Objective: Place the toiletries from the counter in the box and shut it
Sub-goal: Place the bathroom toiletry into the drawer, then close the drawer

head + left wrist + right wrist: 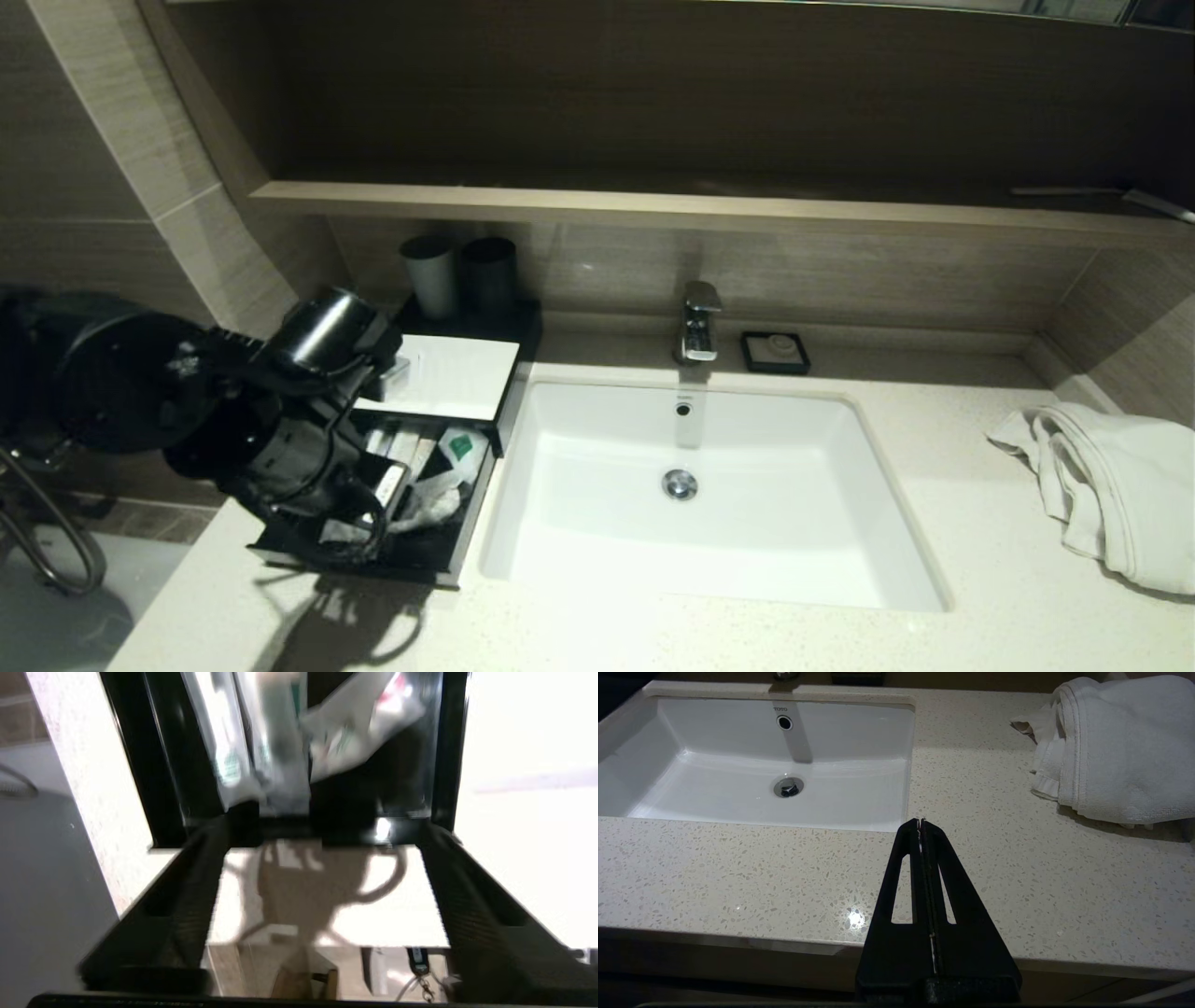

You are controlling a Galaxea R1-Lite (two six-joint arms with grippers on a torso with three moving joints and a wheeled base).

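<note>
L gripper (317, 833): jaws apart, holding nothing, over the front edge of the open drawer of the box (457, 378). Toiletries (439, 476) lie inside drawer (pouches, long packets). R gripper (920, 823): closed, empty, above counter (738, 872).

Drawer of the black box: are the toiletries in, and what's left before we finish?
Done: the toiletries lie inside the open drawer of the box; none shows on the counter. In hand: nothing; the left gripper is open and empty above the drawer's front edge. The right gripper is shut, parked near the towel. Left: push the drawer shut.
</note>
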